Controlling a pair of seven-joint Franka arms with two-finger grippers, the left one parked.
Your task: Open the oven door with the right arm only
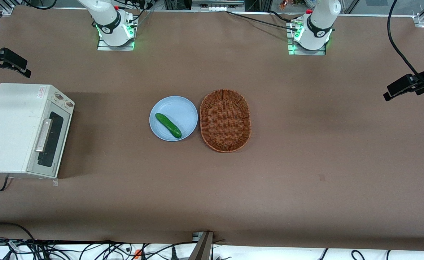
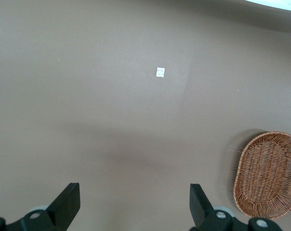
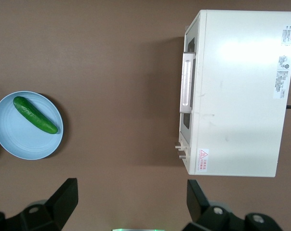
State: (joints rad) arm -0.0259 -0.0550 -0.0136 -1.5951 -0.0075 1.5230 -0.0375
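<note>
The white oven (image 1: 13, 126) stands at the working arm's end of the table. Its door (image 1: 51, 139), a grey frame with a dark window and a silver bar handle (image 1: 43, 135), is shut and faces the middle of the table. The right wrist view shows the oven (image 3: 237, 91), the shut door (image 3: 186, 115) and the handle (image 3: 185, 82) from above. My right gripper (image 3: 131, 202) is open and empty. It hangs high over the bare table, apart from the oven, between the oven and the arm's base. It shows as black fingers (image 1: 20, 66) in the front view.
A light blue plate (image 1: 183, 108) with a green cucumber (image 1: 168, 125) lies mid-table, in front of the oven door. An empty wicker basket (image 1: 225, 121) sits beside it toward the parked arm's end. The right wrist view shows the plate (image 3: 20, 139) and the cucumber (image 3: 34, 114).
</note>
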